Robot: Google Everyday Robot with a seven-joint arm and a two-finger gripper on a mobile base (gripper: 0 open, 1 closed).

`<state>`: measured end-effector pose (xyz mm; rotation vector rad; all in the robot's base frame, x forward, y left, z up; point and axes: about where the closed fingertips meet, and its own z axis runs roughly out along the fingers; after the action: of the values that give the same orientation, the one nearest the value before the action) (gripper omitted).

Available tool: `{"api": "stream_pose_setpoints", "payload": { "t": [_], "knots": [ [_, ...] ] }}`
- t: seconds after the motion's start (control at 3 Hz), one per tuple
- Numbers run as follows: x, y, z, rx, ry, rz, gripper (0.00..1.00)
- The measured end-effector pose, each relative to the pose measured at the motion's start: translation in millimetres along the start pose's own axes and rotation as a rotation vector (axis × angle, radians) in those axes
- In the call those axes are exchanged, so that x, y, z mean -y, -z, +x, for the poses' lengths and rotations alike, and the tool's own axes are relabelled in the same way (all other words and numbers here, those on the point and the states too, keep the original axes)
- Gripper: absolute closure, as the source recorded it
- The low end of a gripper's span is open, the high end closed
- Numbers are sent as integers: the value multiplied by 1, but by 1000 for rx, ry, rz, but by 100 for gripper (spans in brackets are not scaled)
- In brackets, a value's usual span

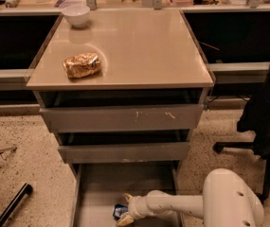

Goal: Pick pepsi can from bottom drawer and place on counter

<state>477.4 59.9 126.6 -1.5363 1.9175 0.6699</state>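
Observation:
The pepsi can [120,211], small and blue with white markings, lies on the floor of the bottom drawer [96,193], which is pulled out below the two shallower drawers. My gripper [124,208] reaches into the drawer from the right on its white arm; its pale fingers sit above and below the can, right at it. The beige counter [139,51] tops the cabinet.
A crinkled golden-brown snack bag [82,65] lies on the counter's left front. A white bowl [76,15] stands at its back left. A black office chair [267,122] is to the right. A black rod [12,205] lies on the speckled floor at left.

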Motion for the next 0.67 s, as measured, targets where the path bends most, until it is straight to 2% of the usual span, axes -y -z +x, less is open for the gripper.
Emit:
{"api": "stream_pose_setpoints", "payload": {
  "t": [0.67],
  "knots": [
    [1,0,0,0,-1,0,65]
  ]
}}
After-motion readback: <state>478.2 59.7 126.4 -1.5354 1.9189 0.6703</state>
